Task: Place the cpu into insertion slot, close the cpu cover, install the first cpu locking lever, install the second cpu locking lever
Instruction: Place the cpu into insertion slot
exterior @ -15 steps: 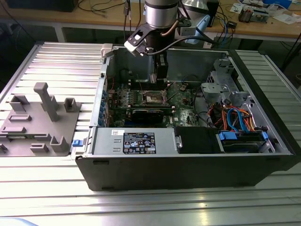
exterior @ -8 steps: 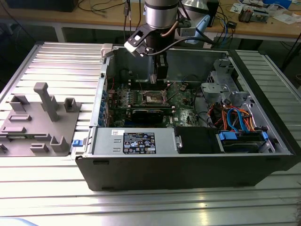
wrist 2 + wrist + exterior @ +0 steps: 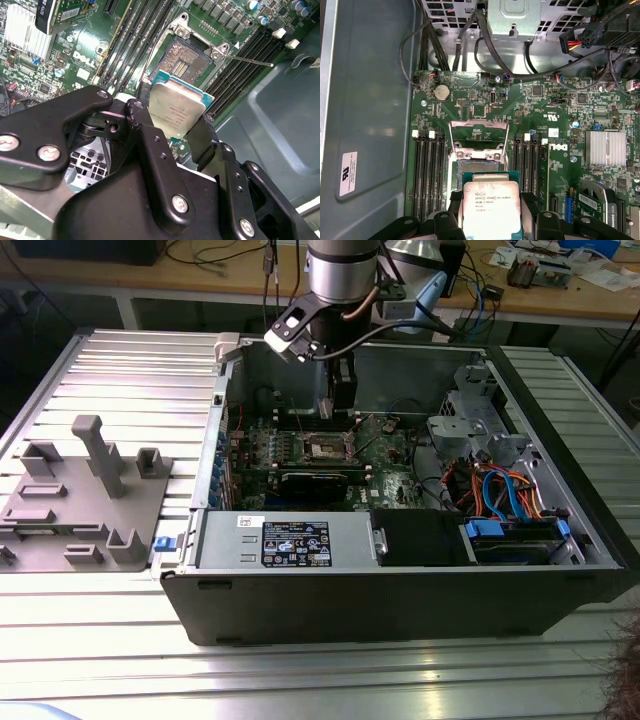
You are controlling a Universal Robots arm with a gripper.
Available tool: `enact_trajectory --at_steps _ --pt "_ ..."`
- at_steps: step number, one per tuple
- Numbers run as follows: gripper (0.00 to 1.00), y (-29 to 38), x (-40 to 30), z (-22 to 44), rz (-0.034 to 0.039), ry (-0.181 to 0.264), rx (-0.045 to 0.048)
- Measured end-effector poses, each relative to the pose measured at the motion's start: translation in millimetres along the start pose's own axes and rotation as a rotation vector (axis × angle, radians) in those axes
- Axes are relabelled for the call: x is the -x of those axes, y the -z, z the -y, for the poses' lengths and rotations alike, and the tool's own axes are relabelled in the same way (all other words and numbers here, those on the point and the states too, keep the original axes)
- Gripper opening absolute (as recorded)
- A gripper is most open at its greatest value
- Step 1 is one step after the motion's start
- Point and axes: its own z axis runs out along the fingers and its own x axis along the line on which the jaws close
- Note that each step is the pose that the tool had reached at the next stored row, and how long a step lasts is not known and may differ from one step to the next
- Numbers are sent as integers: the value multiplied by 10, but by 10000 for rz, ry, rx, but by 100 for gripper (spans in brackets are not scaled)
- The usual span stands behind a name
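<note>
Gripper pinches the cpu by two opposite edges, metal top up, likely to keep it level for the insertion slot, which lies bare just past the fingertips, apart from the chip, its cpu cover flipped open beyond.

One cpu; one insertion slot; one cpu cover

The computer case sits on the table, with a tray beside it on the exterior view's left. Inside the case, the gripper pinches the cpu near the insertion slot, maybe just above it. The cpu cover lies past the slot.
</note>
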Motion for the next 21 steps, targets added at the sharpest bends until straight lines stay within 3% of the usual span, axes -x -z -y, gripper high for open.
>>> enact_trajectory --at_steps 21 --pt "54 -45 0 3 0 0 0"
